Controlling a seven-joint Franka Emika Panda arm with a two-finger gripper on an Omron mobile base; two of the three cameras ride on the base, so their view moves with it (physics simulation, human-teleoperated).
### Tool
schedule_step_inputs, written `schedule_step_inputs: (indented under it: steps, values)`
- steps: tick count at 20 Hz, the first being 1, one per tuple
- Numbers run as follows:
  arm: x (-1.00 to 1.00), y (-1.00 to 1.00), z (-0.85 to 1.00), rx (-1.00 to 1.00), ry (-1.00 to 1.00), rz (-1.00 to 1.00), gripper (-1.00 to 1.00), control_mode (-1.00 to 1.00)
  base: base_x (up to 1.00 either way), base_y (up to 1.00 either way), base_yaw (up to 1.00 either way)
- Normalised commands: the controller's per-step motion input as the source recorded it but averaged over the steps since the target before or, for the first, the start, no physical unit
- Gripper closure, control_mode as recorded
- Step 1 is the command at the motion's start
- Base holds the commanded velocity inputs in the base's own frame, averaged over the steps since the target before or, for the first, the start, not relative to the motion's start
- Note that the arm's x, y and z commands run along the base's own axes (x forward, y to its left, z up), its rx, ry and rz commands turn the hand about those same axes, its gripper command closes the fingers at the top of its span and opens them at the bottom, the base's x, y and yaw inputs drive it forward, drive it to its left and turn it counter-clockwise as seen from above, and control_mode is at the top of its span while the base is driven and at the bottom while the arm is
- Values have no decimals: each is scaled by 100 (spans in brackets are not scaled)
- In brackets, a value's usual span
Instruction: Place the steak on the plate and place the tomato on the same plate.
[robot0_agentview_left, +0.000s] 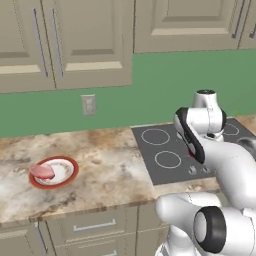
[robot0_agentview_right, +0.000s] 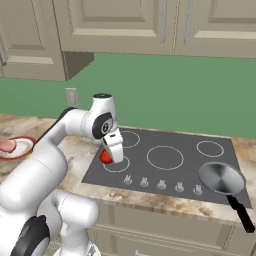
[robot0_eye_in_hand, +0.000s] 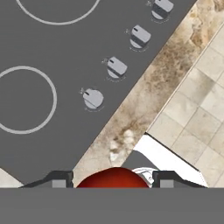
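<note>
The steak, a pale pink slab, lies on the red-rimmed white plate at the left of the counter. From the right base view the plate and the steak sit at the far left edge. My gripper hangs over the cooktop's front left burner, shut on the tomato, a glossy red ball. In the hand view the tomato fills the gap between the two fingertips of my gripper. In the left base view the arm hides most of it; just a red sliver of tomato shows.
The dark cooktop has a row of knobs along its front. A grey pan rests on its front right, handle over the counter edge. Wall cabinets hang overhead. Marble counter stretches between cooktop and plate.
</note>
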Motion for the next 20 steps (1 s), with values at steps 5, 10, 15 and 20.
schedule_step_inputs:
  steps: [5, 10, 15, 20]
  values:
    - [0, 39, -12, 0, 2, 1, 100, -100, 0, 31, 0]
    - [0, 75, -20, -2, 5, 20, 100, -100, 0, 0, 0]
    - [17, 81, -14, 0, 7, 18, 100, -100, 0, 0, 0]
    - [31, 83, -9, 0, 13, 8, 100, -100, 0, 0, 0]
